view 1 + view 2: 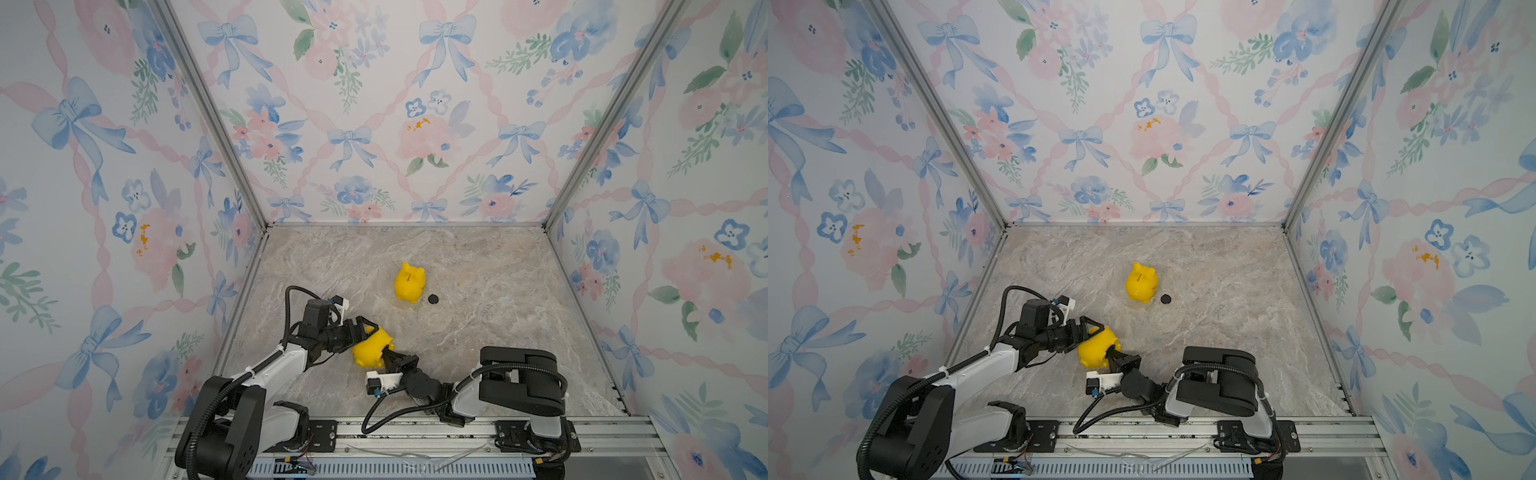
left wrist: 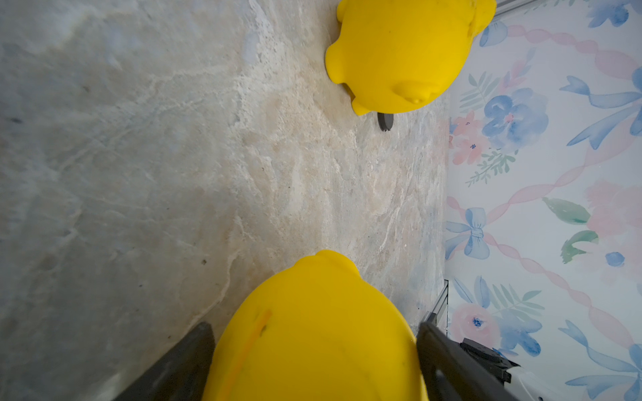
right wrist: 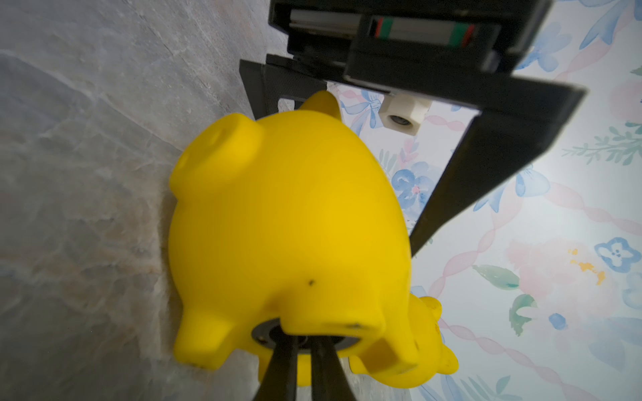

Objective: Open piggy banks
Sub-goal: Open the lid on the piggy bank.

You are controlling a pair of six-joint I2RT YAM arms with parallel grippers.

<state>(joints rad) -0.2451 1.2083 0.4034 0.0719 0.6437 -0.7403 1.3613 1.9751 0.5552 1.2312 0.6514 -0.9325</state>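
Two piggy banks (image 1: 409,282), one plug (image 1: 433,299): left claw (image 2: 313,324) clasps near bank (image 1: 370,353); right claw (image 3: 300,338), grip unclear.

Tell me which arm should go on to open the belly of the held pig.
Right. The right gripper has its tips at the belly hole of the near piggy bank, while the left gripper clamps that pig's body, steadying it.

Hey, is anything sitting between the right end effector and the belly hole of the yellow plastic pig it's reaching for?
Nothing visible. The right end effector has its fingertips right at the belly hole of the near bright-yellow plastic piggy bank.
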